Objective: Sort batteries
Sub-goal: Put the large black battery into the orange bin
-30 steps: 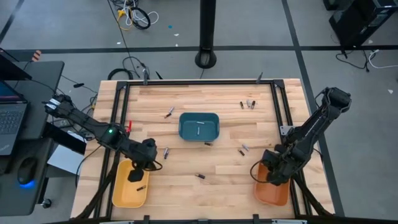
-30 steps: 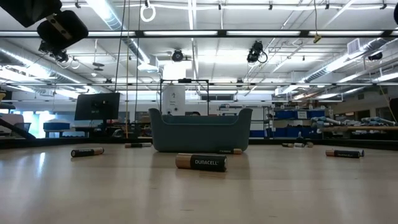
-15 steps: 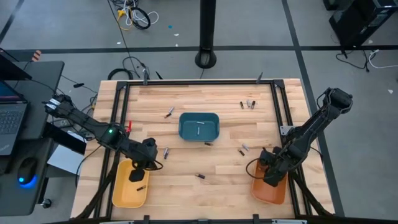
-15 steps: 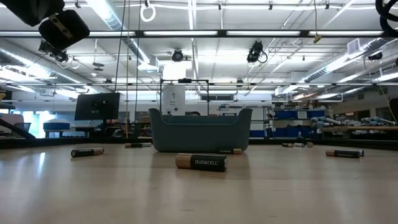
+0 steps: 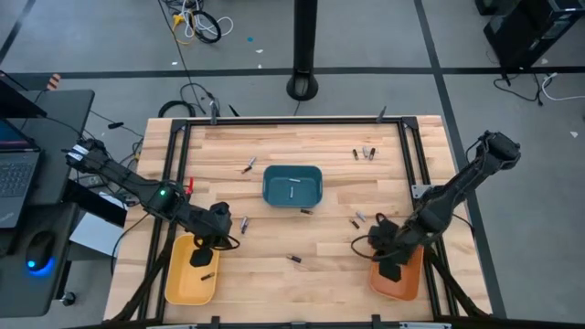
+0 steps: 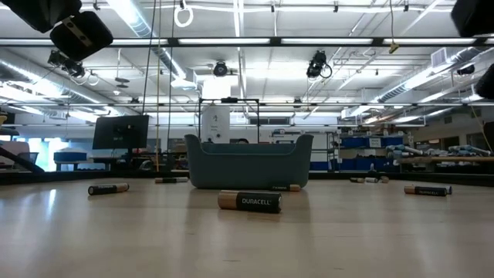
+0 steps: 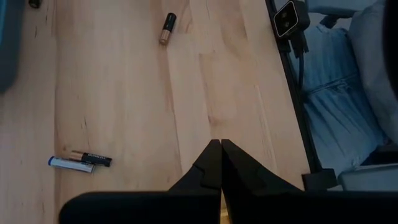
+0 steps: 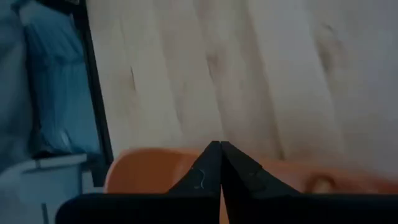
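Observation:
Batteries lie scattered on the wooden table: one (image 5: 294,259) near the front middle, several (image 5: 244,223) left of centre, a few (image 5: 366,153) at the far right, and two (image 5: 292,190) inside the teal bin (image 5: 271,192). Another battery (image 5: 207,275) lies in the yellow tray (image 5: 179,283). My left gripper (image 5: 199,261) hangs shut over the yellow tray, holding nothing (image 7: 220,147). My right gripper (image 5: 391,270) hangs shut over the orange tray (image 5: 407,285), with nothing between its fingers (image 8: 219,147).
The teal bin stands mid-table, with a battery (image 5: 306,211) at its near wall. The low view shows a battery (image 6: 248,201) in front of the bin (image 6: 248,162) and others (image 6: 107,188) (image 6: 426,190) to either side. A black frame (image 5: 292,121) rims the table.
My right gripper has moved toward the table's left edge and risen a little, staying over the orange tray, and its wrist has turned. My left gripper has kept still.

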Controlling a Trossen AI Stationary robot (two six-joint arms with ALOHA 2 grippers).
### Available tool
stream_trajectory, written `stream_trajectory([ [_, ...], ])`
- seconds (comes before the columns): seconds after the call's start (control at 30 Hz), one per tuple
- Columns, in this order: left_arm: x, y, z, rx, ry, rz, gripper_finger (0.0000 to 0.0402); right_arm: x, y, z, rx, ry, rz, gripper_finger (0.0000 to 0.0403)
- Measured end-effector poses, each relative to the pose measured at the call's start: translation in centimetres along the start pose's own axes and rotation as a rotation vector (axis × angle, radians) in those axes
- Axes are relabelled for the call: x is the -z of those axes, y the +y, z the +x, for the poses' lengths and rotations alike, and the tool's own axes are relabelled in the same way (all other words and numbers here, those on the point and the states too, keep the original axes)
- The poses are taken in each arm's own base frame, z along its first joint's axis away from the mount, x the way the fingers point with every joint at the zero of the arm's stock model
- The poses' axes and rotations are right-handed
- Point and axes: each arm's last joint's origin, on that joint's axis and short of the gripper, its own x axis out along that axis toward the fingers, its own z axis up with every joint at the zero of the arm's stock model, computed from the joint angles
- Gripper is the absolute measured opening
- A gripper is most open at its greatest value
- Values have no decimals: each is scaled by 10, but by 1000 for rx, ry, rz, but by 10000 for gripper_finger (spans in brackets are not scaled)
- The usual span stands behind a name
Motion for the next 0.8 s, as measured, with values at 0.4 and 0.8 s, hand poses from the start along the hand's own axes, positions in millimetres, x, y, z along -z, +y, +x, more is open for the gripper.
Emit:
stream_trajectory([
  [0.4,0,0,0,0,0,4,7,-42,17,42,-33,303,-199,10],
  [0.8,4,2,6,-32,58,-29,7,-43,17,47,-22,444,-203,12],
])
